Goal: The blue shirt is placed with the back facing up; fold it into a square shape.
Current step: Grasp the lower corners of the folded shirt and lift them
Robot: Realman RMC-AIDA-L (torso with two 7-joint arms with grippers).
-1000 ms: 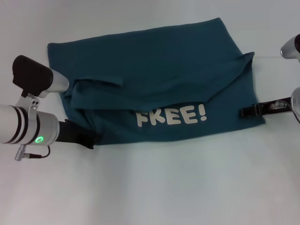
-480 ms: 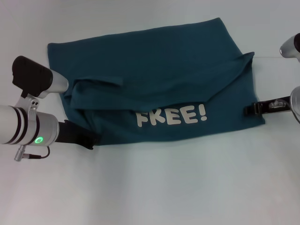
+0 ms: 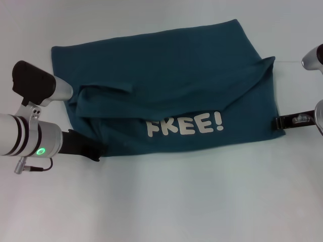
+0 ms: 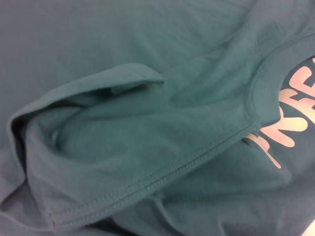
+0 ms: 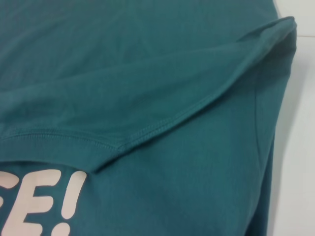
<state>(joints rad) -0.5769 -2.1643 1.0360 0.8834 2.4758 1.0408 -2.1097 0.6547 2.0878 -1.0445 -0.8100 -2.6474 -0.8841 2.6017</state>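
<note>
The blue shirt (image 3: 166, 80) lies across the white table, its near part folded over so the white "FREE!" lettering (image 3: 184, 125) faces up. My left gripper (image 3: 93, 150) sits at the shirt's near-left corner, touching the cloth's edge. My right gripper (image 3: 282, 122) is at the shirt's right edge, level with the lettering, its tip just at the hem. The left wrist view shows a folded sleeve and hem of the blue shirt (image 4: 147, 123). A folded hem above the lettering shows on the blue shirt (image 5: 147, 73) in the right wrist view.
The white table (image 3: 176, 201) stretches bare in front of the shirt and along its far side. Part of my right arm's housing (image 3: 314, 56) shows at the right border.
My right gripper has slid rightwards off the shirt to its right edge. The left gripper has barely shifted, and the shirt lies as before.
</note>
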